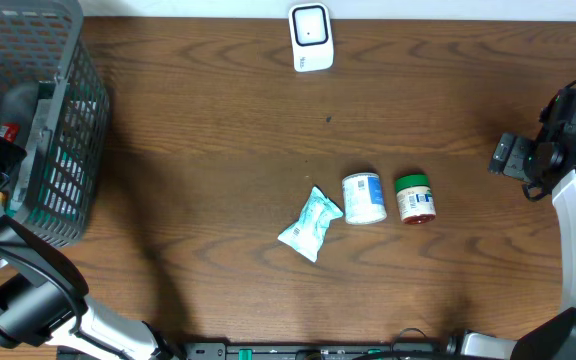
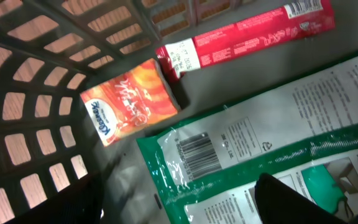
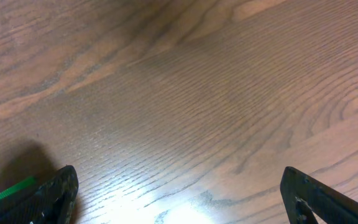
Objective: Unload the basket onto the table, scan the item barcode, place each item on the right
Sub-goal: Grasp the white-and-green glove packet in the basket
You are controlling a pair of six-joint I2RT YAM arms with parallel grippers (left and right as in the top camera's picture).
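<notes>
Overhead — basket (image 1: 73, 150) walls ring left pincer (image 2: 176, 202); right pincer (image 3: 179, 199) over table (image 1: 218, 150), both agape, empty.

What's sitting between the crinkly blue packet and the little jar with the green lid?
A white tub with a blue label lies between the packet and the jar, seen in the overhead view.

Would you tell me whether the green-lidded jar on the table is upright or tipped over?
Tipped on its side: overhead, the green-lidded jar shows its labelled wall, lid at one end.
</notes>
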